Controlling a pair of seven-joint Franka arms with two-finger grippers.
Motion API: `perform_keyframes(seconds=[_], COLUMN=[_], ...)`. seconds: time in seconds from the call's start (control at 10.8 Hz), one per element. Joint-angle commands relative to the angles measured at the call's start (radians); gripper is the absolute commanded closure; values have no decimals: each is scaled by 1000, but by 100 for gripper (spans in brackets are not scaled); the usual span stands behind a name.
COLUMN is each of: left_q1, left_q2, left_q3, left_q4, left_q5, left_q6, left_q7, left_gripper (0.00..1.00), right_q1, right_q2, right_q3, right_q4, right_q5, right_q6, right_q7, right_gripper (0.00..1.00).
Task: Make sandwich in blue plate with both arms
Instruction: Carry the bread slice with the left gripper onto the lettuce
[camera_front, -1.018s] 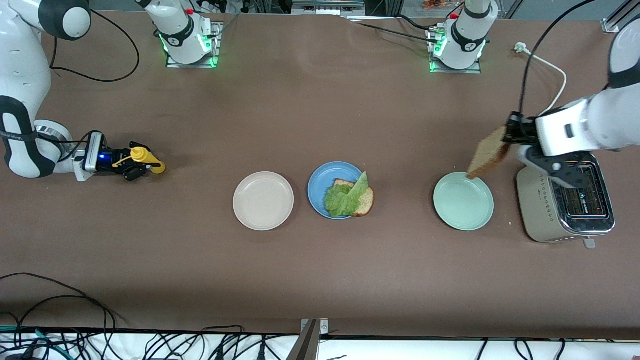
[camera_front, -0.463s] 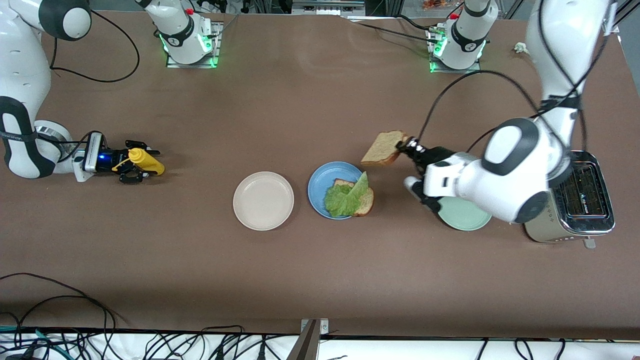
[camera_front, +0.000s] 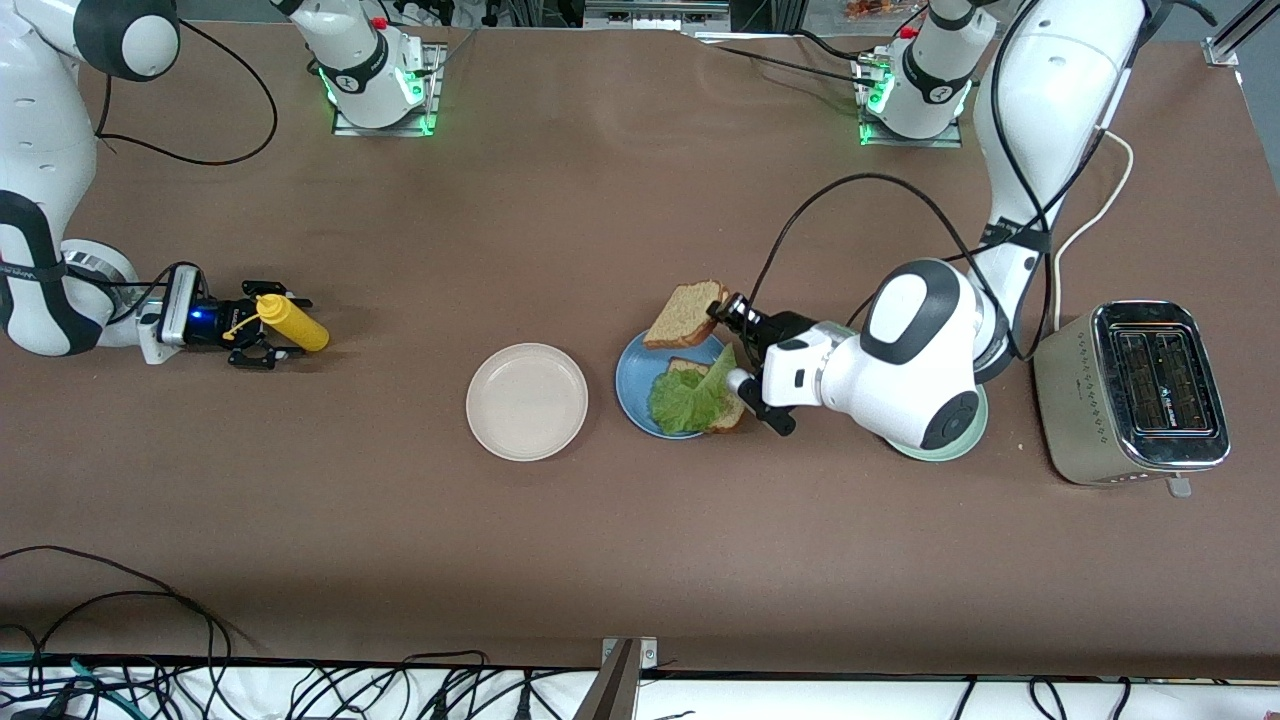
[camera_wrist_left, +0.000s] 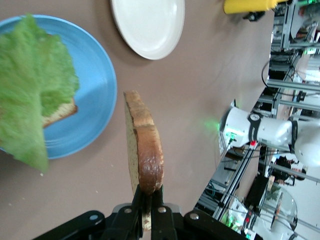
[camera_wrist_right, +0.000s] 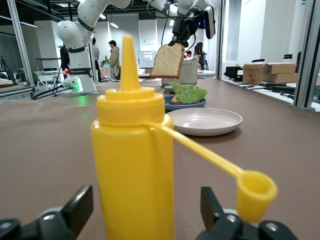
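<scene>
Front view shows the brown table (camera_front: 600, 560) with the toaster (camera_front: 1132, 392) near its edge at the left arm's end, and the left arm bent low over the pale mint-green plate (camera_front: 965, 437), covering most of it. Toward the middle of the table sits the blue plate (camera_front: 632, 375), carrying a bread slice (camera_front: 735, 412) under a ruffled lettuce leaf (camera_front: 685, 397) that hangs over the rim. The beige plate (camera_front: 527, 401) lies beside it, toward the right arm's end. The left gripper (camera_front: 722, 307) is clenched on a second bread slice (camera_front: 684, 314), held on edge above the blue plate's rim. Near the table edge at the right arm's end, the right gripper (camera_front: 258, 338) rests low with its fingers spread on either side of the yellow squeeze bottle (camera_front: 292, 323), apparently not touching it.
</scene>
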Motion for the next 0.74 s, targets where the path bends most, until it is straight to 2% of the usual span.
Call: perform_keyframes(seconds=[0.0, 0.19, 0.65], left_q1=[2, -2, 24], left_q2=[86, 129, 160], left_q3=[6, 7, 27], left_q4=[32, 30, 35], left_q5=[-76, -131, -130], left_q6=[72, 127, 152], left_q7=[47, 182, 275], left_gripper=[100, 100, 100], right_q1=[-40, -66, -144], right_q2=[14, 14, 15], right_q3=[1, 1, 0], right_q4=[17, 23, 82], right_q5=[-1, -28, -125], right_q6=[-26, -28, -26], right_q7=[-60, -60, -45], right_gripper=[0, 0, 0])
